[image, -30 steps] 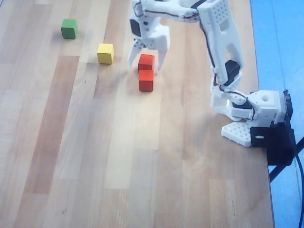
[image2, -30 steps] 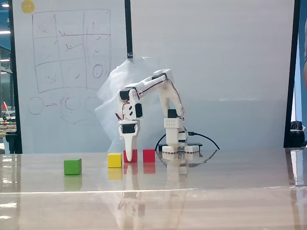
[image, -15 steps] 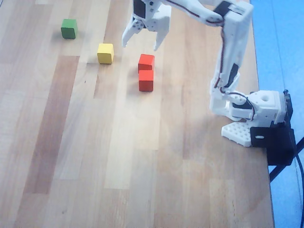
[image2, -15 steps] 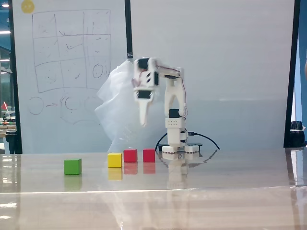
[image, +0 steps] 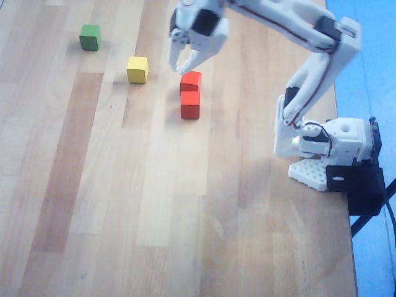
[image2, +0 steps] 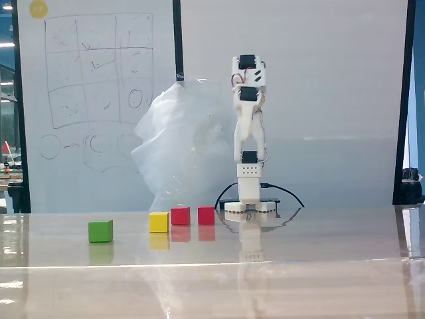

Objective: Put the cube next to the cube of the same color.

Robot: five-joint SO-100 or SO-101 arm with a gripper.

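Observation:
Two red cubes lie side by side with a small gap between them on the wooden table, one [image: 191,81] farther from the camera's bottom edge and one [image: 190,104] nearer. They also show in the fixed view [image2: 180,215] [image2: 206,214]. A yellow cube [image: 137,69] [image2: 159,221] sits to their left, and a green cube [image: 90,37] [image2: 100,230] sits farther left. My gripper [image: 180,68] hangs just above and left of the upper red cube. It is open and empty, raised off the table.
The white arm's base [image: 325,145] [image2: 249,199] stands at the table's right edge in the overhead view. In the fixed view a crumpled clear plastic bag [image2: 179,146] and a whiteboard [image2: 93,100] are behind the table.

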